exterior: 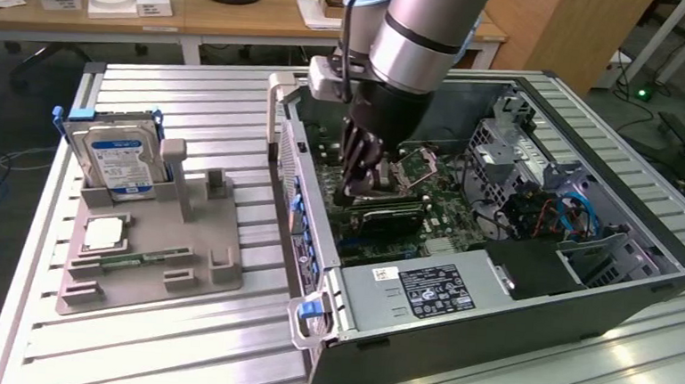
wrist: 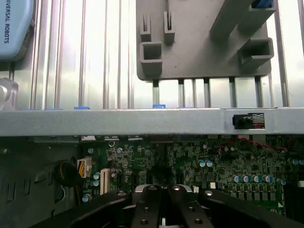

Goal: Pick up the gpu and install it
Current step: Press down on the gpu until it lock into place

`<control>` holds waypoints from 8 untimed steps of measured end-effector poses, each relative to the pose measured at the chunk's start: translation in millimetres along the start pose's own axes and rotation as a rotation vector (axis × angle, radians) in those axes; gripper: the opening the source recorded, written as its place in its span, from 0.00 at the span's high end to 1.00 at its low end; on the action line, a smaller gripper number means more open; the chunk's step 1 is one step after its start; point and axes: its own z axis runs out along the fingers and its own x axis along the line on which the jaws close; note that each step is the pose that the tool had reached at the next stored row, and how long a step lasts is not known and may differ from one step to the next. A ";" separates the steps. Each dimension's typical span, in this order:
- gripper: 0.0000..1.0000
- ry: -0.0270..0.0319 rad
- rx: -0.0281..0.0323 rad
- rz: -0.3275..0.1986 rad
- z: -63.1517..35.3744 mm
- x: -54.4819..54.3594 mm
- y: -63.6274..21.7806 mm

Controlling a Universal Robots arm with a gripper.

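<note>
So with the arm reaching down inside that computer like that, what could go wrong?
The gripper is shut deep inside the open case, right above the gpu lying on the motherboard. If the card is not lined up with its slot, pressing could strain the card or the board. The arm also stands close to the case's side wall and the loose cables, so a small sideways move might bump or snag them.

arm [exterior: 419, 23]: silver-grey tube, black band, pale-blue cap upper centre | wrist: white camera block, black cable | gripper [exterior: 355, 186]: black linkage fingers [wrist: 147, 206], silver screws
</note>
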 end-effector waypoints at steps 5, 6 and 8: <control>0.89 0.0037 -0.0825 -0.003 -2.1 -1.1 -6.1; 0.89 0.0044 -0.1004 -0.004 -2.3 -1.2 -7.3; 0.89 0.0057 -0.1364 -0.005 -2.9 -1.3 -9.9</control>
